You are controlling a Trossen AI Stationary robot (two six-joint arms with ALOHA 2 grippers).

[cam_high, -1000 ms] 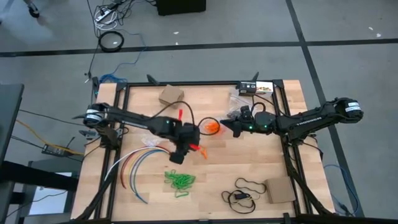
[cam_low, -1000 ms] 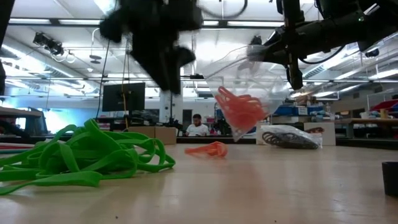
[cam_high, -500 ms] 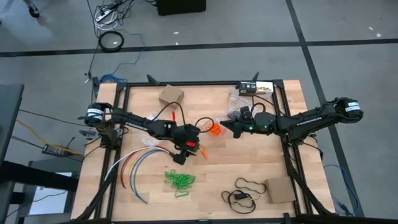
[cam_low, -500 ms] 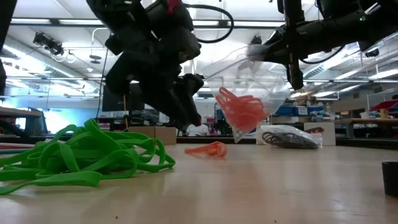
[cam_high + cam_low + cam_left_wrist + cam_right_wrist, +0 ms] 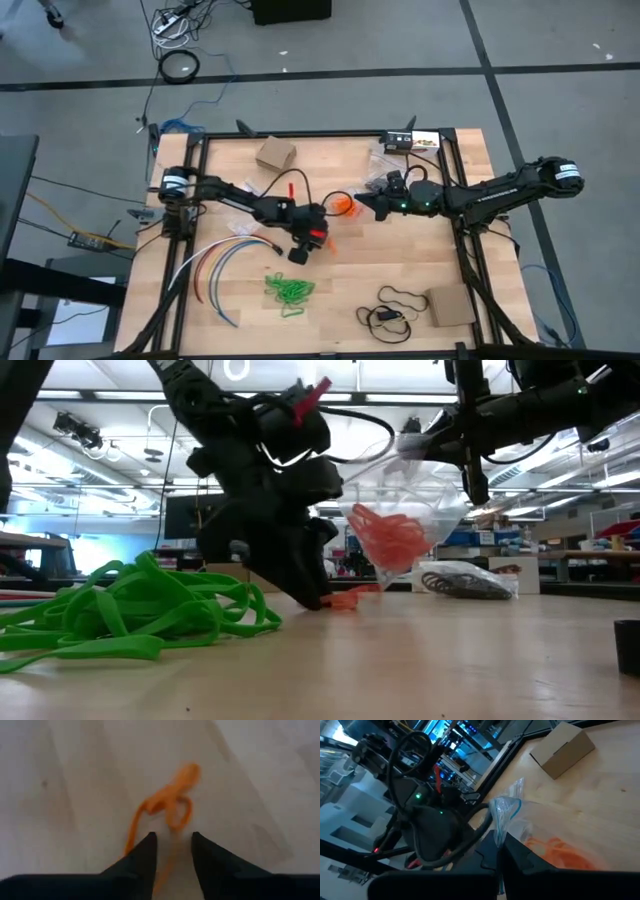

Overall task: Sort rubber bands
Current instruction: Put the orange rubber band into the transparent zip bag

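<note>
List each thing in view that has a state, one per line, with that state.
left gripper: low over the table, fingers apart astride a loose orange rubber band
right gripper: shut on the clear bag's rim, holding it up
clear bag: hanging open-mouthed, orange bands inside
green rubber bands: heaped on the table
second clear bag: lying on the table, dark bands inside

On the table lie two cardboard boxes (image 5: 275, 153), one green band heap (image 5: 289, 291) and two plastic bags (image 5: 342, 203).
</note>
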